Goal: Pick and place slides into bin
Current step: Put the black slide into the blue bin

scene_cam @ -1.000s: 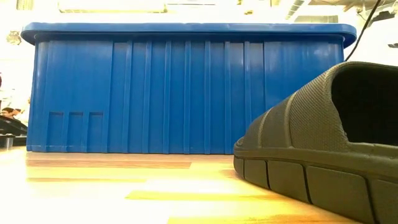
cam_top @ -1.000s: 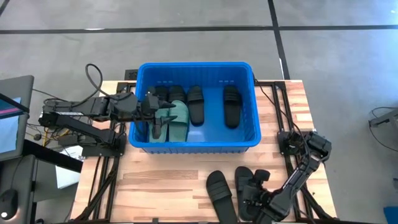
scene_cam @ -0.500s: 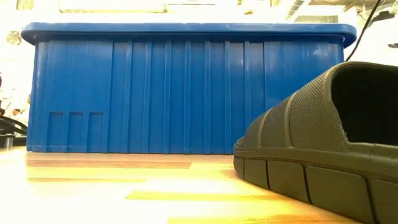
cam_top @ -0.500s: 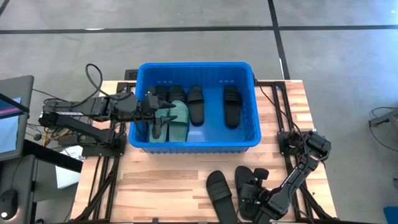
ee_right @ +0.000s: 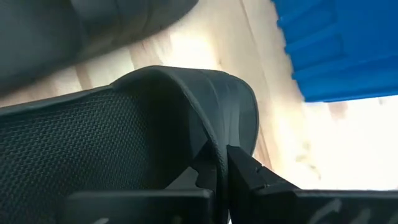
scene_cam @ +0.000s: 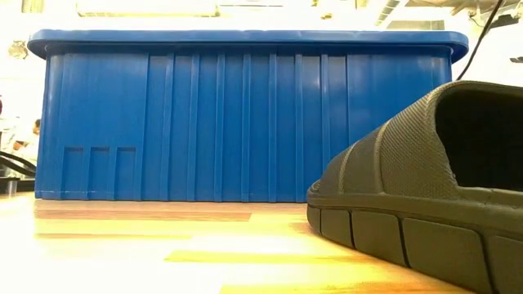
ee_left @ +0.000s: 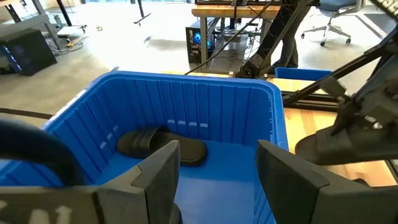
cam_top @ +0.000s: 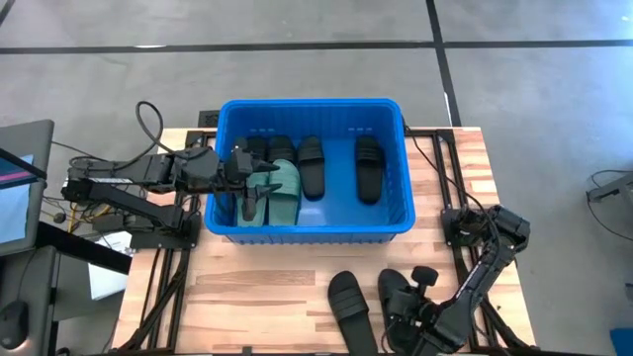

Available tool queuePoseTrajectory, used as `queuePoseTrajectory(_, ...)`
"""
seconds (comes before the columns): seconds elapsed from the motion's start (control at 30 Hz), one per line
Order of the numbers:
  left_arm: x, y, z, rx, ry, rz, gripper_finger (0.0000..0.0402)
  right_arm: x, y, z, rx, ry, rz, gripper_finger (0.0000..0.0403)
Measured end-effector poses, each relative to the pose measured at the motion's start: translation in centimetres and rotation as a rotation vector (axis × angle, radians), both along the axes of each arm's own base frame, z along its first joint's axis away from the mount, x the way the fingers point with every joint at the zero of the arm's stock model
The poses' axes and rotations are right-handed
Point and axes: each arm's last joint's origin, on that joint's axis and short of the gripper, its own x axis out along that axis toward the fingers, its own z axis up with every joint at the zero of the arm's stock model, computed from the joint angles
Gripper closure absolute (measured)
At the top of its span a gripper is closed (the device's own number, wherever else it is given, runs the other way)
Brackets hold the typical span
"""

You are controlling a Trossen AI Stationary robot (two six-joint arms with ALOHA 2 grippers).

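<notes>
Blue bin [cam_top: 401, 178] on wooden counter [cam_top: 257, 287], toward far edge, roughly centred between the side edges. Inside bin in high view: green slide [cam_top: 284, 188] at left portion, black slide [cam_top: 312, 166] near middle, another black slide [cam_top: 368, 168] toward right wall, further dark slides at far left partly hidden under the arm, count there unclear. Left end effector [cam_top: 247, 178] over bin's left part, arm reaching in across left rim; in left wrist view fingers [ee_left: 163, 171] spread wide apart, nothing between them, bin interior and one black slide [ee_left: 161, 144] on bin floor beyond. Outside bin, near front edge of counter, right of centre: lone black slide [cam_top: 348, 305] lying flat on counter, and just beside it to the right a second black slide [cam_top: 398, 295] with right end effector [cam_top: 415, 314] at it. Right arm folded low along right side of counter, reaching back toward front edge. In right wrist view fingers [ee_right: 249, 168] closed tight on the thin edge of the black slide's strap [ee_right: 186, 106], textured inner strap surface filling the frame, blue bin wall [ee_right: 336, 50] well apart beyond. Low view: ribbed front wall of bin [scene_cam: 245, 122] standing on counter, toe of a black slide [scene_cam: 392, 204] large in foreground at right, resting flat on counter surface.
</notes>
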Motion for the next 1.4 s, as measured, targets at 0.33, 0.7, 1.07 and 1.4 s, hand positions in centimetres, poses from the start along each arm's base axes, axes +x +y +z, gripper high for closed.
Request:
queuePoseTrajectory(0.33,0.0,0.0,0.0,0.006,0.001,-0.001,0.0203,-0.6,0.4,7.4,0.114,-0.087,-0.005,0.0401)
queuePoseTrajectory(0.7,0.0,0.0,0.0,0.024,0.005,-0.006,0.0203,-0.4,-2.4,16.1,0.215,-0.391,-0.002,0.0402)
queuePoseTrajectory(1.07,0.0,0.0,0.0,0.032,0.009,-0.009,0.0203,3.3,-9.3,20.6,-0.013,-0.459,0.088,0.0402)
queuePoseTrajectory(1.4,0.0,0.0,-0.1,0.039,0.015,-0.011,0.0203,8.3,-17.9,19.9,-0.197,-0.189,0.124,0.0403)
